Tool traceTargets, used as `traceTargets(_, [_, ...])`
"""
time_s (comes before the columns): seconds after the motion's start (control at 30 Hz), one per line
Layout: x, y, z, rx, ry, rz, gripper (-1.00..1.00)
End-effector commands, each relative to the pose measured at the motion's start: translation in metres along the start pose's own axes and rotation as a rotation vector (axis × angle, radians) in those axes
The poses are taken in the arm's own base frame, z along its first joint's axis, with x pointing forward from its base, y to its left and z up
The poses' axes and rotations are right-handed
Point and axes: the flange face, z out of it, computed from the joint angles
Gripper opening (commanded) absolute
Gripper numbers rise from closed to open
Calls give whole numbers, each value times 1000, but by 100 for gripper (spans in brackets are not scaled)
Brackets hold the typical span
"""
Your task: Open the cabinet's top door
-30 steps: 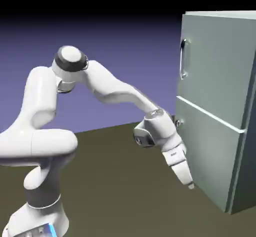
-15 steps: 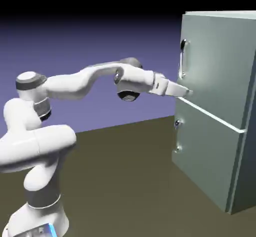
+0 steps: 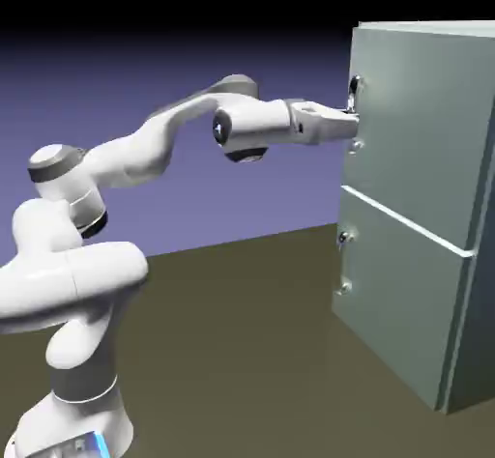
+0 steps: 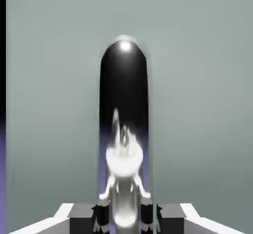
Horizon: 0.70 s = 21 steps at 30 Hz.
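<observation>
The cabinet (image 3: 425, 224) stands at the exterior view's right, pale grey-green, with two stacked panels. Its top door (image 3: 425, 108) lies flush with the cabinet front. The slim vertical silver handle (image 3: 355, 89) runs down the door's left edge. My arm reaches out level, and my gripper (image 3: 354, 124) meets the handle about midway down. In the hand view the shiny handle (image 4: 123, 104) rises between my two dark fingertips (image 4: 102, 215), which press on its sides. My gripper (image 4: 125, 219) is shut on it. Grey door panel (image 4: 197, 80) fills the hand view behind the bar.
The lower door (image 3: 406, 301) carries two small knobs (image 3: 342, 238) on its left edge, below my hand. The brown floor (image 3: 232, 350) stretches between my base and the cabinet. My elbow (image 3: 237, 123) hangs far to the left of the cabinet front.
My hand swung up from low beside the lower door, past the seam between the panels, to the handle's height. The fingers, open before, have closed on the handle.
</observation>
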Motion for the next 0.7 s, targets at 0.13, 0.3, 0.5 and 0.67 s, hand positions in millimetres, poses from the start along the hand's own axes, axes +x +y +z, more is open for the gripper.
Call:
traceTargets(0.13, [16,16,-42,95,-95,0,-100])
traceTargets(0.3, [36,36,-80,189,-189,0,-100])
traceTargets(0.5, [61,61,-117,292,-292,0,-100])
traceTargets(0.67, [82,82,-142,371,-371,0,-100])
